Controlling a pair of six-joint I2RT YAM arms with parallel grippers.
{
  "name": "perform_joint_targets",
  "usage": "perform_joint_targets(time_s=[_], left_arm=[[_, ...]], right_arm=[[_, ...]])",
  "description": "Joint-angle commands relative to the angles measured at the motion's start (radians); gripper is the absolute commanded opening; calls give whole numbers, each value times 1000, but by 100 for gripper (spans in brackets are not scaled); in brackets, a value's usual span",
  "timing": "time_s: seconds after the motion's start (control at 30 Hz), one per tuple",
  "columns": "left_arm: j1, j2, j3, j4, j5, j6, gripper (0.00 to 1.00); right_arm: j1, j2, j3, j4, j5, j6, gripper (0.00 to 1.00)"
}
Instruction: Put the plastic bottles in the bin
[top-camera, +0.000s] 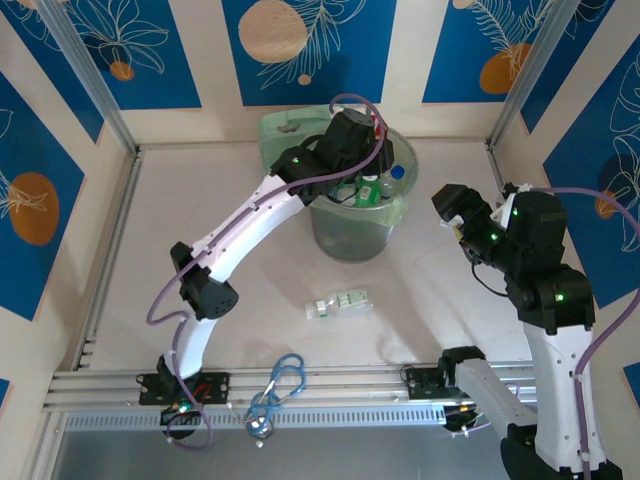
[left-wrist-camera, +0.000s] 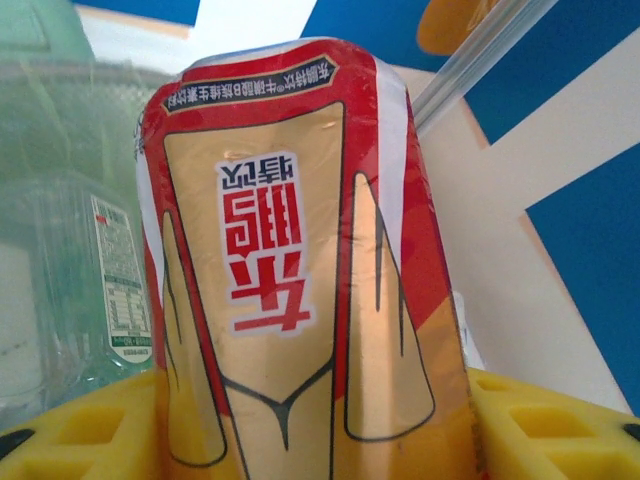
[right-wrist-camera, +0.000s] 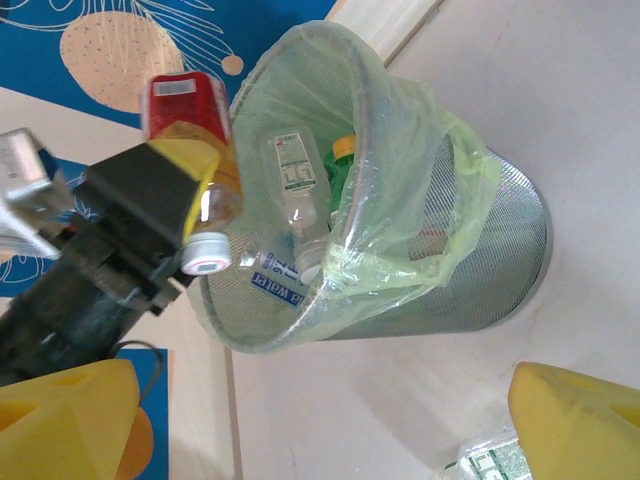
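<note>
L gripper (right-wrist-camera: 195, 190) pinches a red-label bottle (left-wrist-camera: 290, 260) over the bin (right-wrist-camera: 490, 270), close to its rim; R gripper (right-wrist-camera: 320, 430) hangs spread & empty beside it. Risk: let go this near the edge, the bottle may clip the rim or the loose bag (right-wrist-camera: 440, 150) & bounce out. A spare bottle (top-camera: 338, 303) lies on the table (top-camera: 200, 220) in front of the bin; a reach for it could knock the bin

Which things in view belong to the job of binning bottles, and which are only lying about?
For the job:
- bin
- red-labelled bottle, held in the left gripper
- clear bottle lying on the table
- other bottles inside the bin

Only lying about:
- blue loops at the table's near edge
</note>
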Motion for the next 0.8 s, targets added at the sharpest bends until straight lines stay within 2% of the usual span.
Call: perform_joint_targets(time_s=[0.0, 0.07, 0.23, 0.3, 0.5, 0.6, 0.77], left_arm=[[18, 27, 33, 10, 26, -58, 61], [20, 40, 34, 29, 50, -65, 64], [21, 59, 34, 48, 118, -99, 84], [21, 54, 34, 58, 133, -93, 88], [22, -47, 4, 25, 61, -34, 91], [22, -197, -155, 71, 19, 57, 91], [29, -610, -705, 304, 3, 248, 89]], right_arm=[[-8, -9, -7, -23, -24, -18, 95], [-13, -10, -6, -28, -25, -20, 95], [-23, -10, -12, -29, -32, -25, 97], [-24, -10, -20, -24, -35, -19, 97], [-24, -11, -15, -9, -53, -21, 96], [-23, -7, -12, -8, -61, -27, 95], [-11, 1, -27, 26, -107, -38, 90]])
